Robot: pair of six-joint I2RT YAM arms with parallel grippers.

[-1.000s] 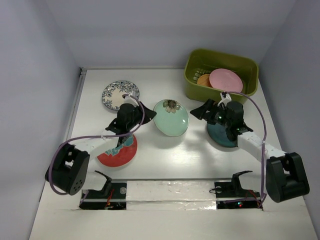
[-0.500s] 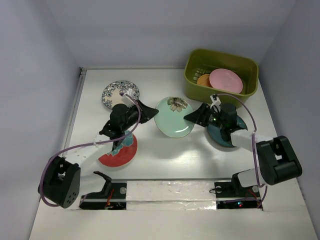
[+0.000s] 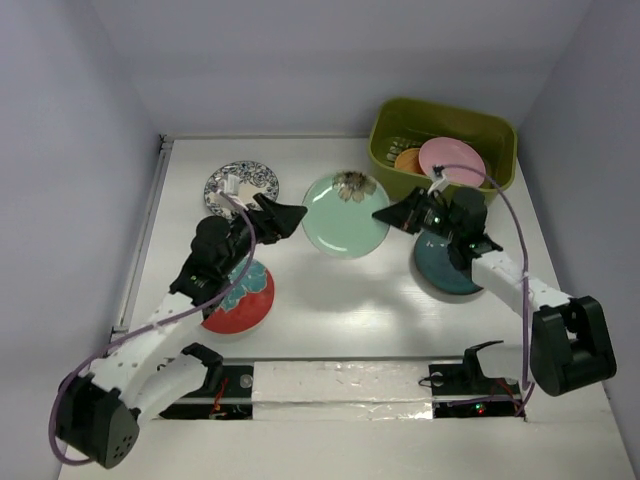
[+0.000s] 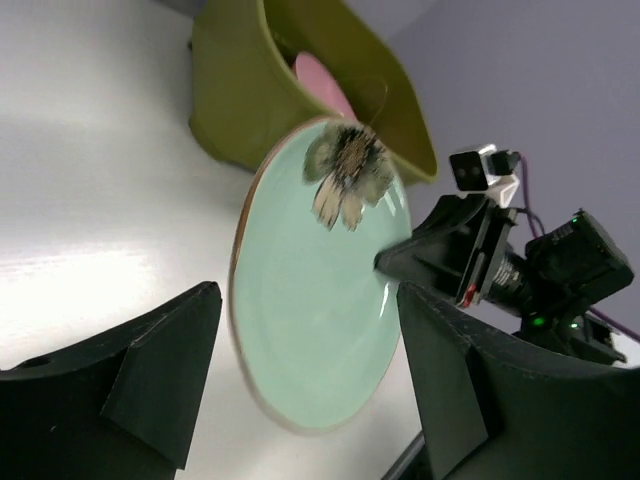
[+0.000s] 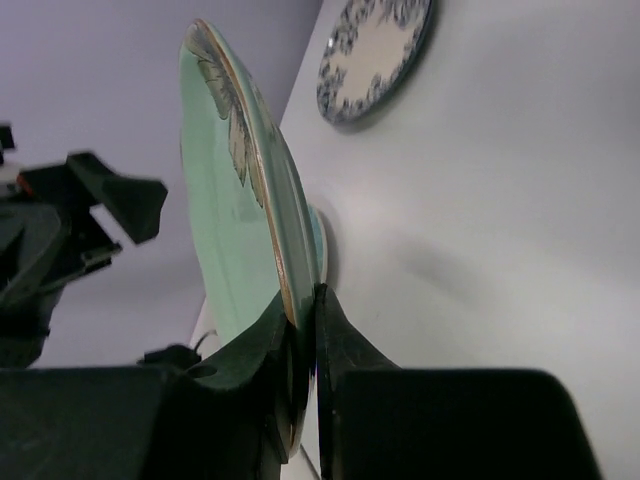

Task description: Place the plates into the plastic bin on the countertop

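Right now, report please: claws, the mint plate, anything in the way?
Right claw shut on mint plate rim. Left claw open, beside it. Pink plate lies in plastic bin.

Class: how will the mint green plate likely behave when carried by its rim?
Probably stiff: the mint green plate holds its shape though the right pincer grips only one edge. Its glossy surface looks slippery; it may pivot or slip. It looks ceramic, so probably breakable.

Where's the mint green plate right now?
Top view, centre: the mint green plate is pinched at its right rim by the right gripper, between the white floral-rimmed plate and the plastic bin.
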